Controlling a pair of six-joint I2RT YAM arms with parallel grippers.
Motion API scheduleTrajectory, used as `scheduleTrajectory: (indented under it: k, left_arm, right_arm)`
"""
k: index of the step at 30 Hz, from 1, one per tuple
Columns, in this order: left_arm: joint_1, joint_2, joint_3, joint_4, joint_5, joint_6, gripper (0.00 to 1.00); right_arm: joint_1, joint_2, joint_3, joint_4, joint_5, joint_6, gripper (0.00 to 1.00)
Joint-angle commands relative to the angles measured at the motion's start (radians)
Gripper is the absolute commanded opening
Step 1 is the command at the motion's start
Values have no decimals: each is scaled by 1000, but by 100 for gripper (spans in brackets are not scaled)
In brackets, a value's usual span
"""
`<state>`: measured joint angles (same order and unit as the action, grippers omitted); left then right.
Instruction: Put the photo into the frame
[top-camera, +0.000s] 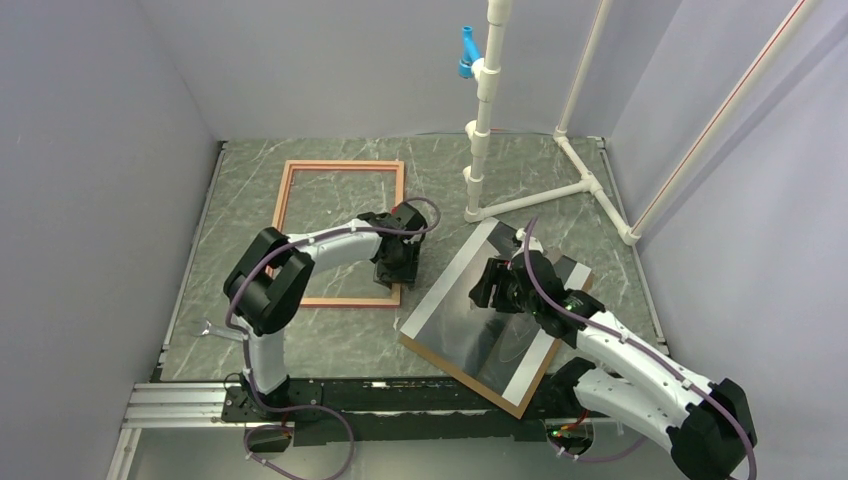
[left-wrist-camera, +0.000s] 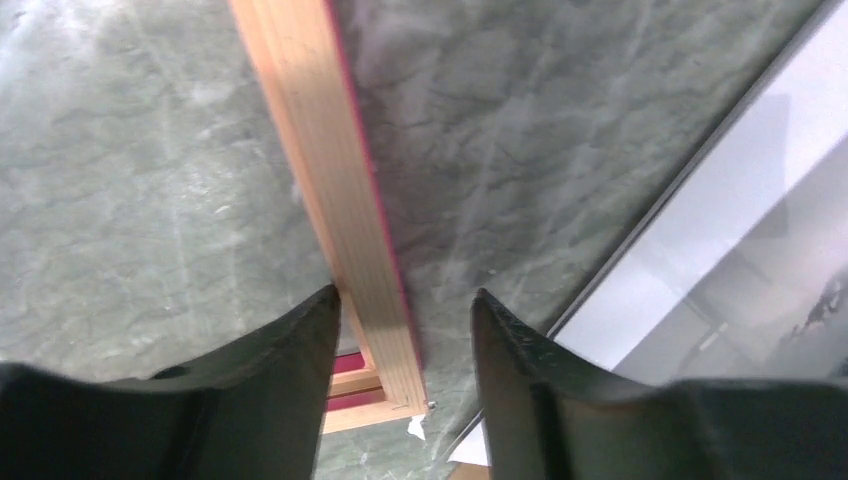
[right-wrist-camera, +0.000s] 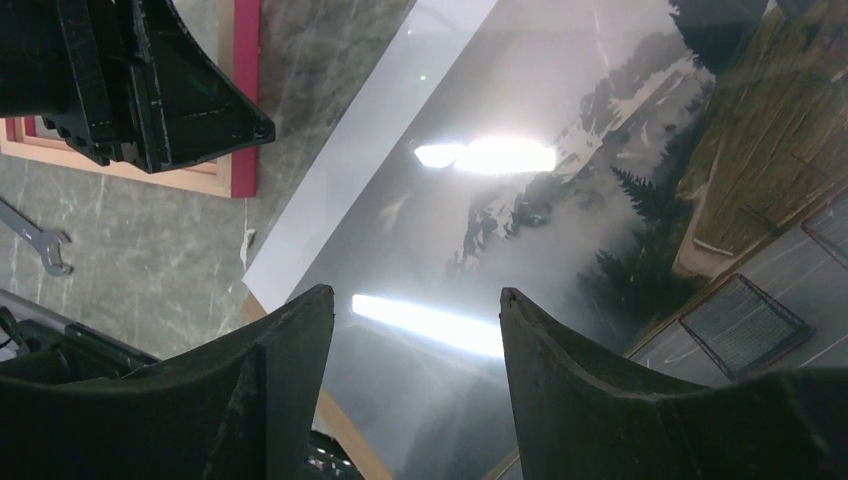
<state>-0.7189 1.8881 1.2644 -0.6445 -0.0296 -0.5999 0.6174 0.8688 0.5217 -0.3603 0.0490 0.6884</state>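
Your left claw (left-wrist-camera: 405, 292) is released. Its two black fingers straddle the right rail of the frame (top-camera: 345, 163) near its 4 o'clock corner, and bare table shows between the rail and one finger. The frame is a thin rectangle with pale, grainy wood on the upturned face and a pinkish-red outer edge. It lies flat at 10 o'clock on the grey-green, marble-veined table (top-camera: 330, 340).

The photo (top-camera: 470, 330) is at 4 o'clock, turned diagonally. It is a glossy sheet throwing lamp glare, with dark misty mountains, conifers and a white band along one edge. It rests on a brown board (top-camera: 460, 375) whose edge peeks out around it.

Your right claw (right-wrist-camera: 415, 295) is over the photo, fingers spread, with nothing between them. A small metal wrench (top-camera: 215, 330) lies at the frame's 8 o'clock.
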Motion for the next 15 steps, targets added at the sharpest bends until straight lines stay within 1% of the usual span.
scheduleTrajectory:
  k: [1, 2, 4, 8, 9, 15]
  left_arm:
    - [-24, -22, 13, 50, 50, -32, 65]
    - [-27, -40, 9, 56, 47, -30, 71]
    - [-32, -87, 0, 69, 42, -22, 81]
    - [-38, -179, -20, 115, 67, 3, 92]
    - [-40, -204, -27, 137, 84, 12, 99]
    - [-39, -333, -110, 317, 254, 34, 99]
  right_arm:
    - [-2, -37, -11, -26, -19, 35, 65]
    - [-2, -44, -11, -34, -18, 38, 66]
    - [-3, -55, -12, -53, -8, 39, 67]
    - [-2, -77, -9, -94, -1, 43, 70]
    - [-3, -83, -9, -102, 0, 44, 70]
    - [-2, -125, -33, -142, -18, 74, 73]
